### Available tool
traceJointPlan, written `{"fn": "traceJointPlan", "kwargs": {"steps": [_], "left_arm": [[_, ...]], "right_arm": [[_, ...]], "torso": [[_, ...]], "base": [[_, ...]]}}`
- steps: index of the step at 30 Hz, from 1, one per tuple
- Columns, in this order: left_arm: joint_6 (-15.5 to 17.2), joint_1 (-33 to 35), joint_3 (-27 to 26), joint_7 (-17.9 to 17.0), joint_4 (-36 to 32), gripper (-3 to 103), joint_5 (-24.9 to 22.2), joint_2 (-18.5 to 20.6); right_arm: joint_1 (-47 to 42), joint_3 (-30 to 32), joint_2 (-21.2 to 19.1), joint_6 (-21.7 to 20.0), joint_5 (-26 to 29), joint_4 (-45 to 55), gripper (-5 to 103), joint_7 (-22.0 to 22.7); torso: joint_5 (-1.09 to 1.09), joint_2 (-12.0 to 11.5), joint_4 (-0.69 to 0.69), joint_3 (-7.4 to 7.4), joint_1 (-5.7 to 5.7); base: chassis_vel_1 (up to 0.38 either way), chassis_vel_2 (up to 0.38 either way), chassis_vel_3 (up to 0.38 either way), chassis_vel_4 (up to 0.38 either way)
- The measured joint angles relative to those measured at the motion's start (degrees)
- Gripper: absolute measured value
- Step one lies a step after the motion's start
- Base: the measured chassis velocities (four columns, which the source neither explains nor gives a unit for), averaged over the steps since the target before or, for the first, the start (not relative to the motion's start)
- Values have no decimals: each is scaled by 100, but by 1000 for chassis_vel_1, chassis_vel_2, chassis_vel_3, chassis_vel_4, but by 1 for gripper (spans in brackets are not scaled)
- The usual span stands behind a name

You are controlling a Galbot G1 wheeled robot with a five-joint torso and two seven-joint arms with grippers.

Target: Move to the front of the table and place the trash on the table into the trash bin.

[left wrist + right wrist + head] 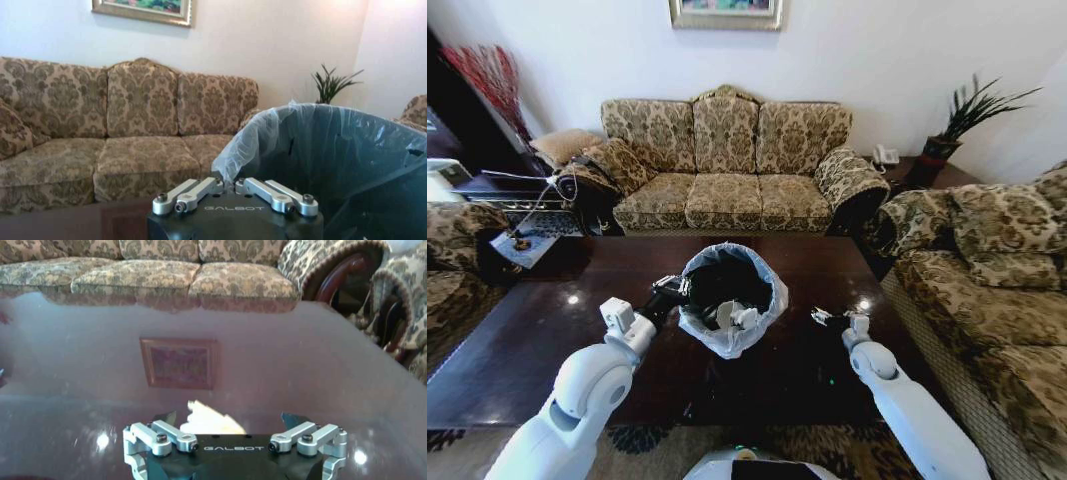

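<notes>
Centre of the head view: trash bin standing on the table, whitish bag folded over the rim, crumpled white papers inside. Left gripper pinched shut on the bag's left edge. Lower right of centre: right gripper low over the tabletop, fingers spread around a pale yellowish scrap.
</notes>
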Motion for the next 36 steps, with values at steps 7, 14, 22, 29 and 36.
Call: {"fn": "traceJointPlan", "kwargs": {"steps": [7,14,22,29,36], "left_arm": [[0,-37,28,-1,17,4,-3,25],[0,-25,28,5,18,4,-7,35],[-2,-24,28,8,9,4,-7,74],[-13,-18,28,11,-16,4,-10,94],[-14,4,27,11,-45,4,-12,101]], "right_arm": [[-33,108,88,76,-82,-194,89,-213],[46,108,137,133,-128,-352,68,-361],[28,62,194,143,-157,-328,41,-362],[4,78,214,190,-197,-331,9,-351],[-65,262,225,238,-144,-133,0,-251]], "torso": [[-1,-5,1,5,15],[-1,-4,1,2,7],[0,-4,1,4,11],[0,-4,1,3,9],[0,-4,1,3,10]], "base": [[0,0,0,0],[0,0,0,0],[0,0,0,0],[0,0,0,0],[0,0,0,0]]}}
